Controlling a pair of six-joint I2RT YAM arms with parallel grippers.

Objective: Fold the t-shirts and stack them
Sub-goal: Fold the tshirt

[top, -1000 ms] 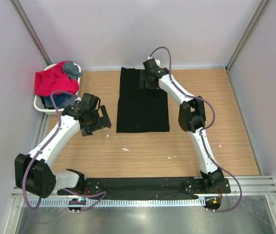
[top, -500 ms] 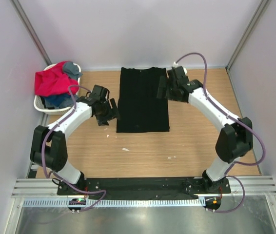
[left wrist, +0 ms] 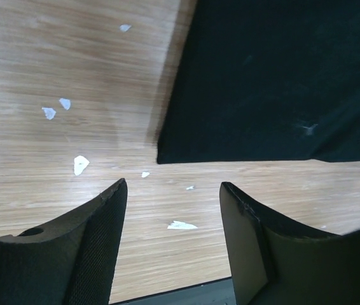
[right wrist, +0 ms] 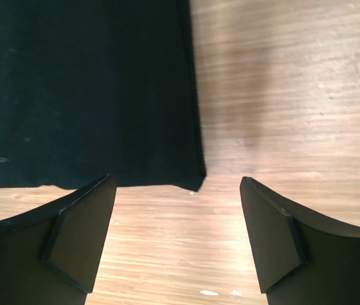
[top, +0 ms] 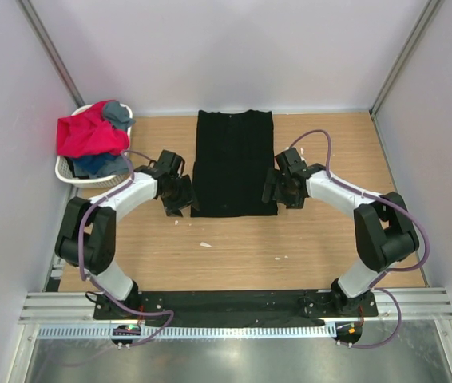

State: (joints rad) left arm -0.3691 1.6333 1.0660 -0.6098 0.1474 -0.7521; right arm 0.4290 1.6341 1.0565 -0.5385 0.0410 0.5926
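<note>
A black t-shirt [top: 234, 163] lies flat on the wooden table as a long folded rectangle. My left gripper [top: 180, 197] is open and empty by the shirt's near left corner [left wrist: 162, 155]. My right gripper [top: 278, 191] is open and empty by its near right corner [right wrist: 197, 181]. Both hover just off the cloth, touching nothing. A tiny light print shows on the black cloth in the left wrist view [left wrist: 307, 128]. A red-pink tee [top: 89, 134], a grey one [top: 119, 114] and a blue one [top: 94, 164] are heaped in the white basket.
The white laundry basket [top: 65, 169] stands at the far left against the wall. Small white scraps [left wrist: 79, 164] dot the wood near the shirt's front edge. Walls close in the table on three sides; a metal rail [top: 234, 307] runs along the near edge.
Both grippers have moved: the right toward me from the shirt's far right edge to its near right corner, the left sideways to the near left corner.
</note>
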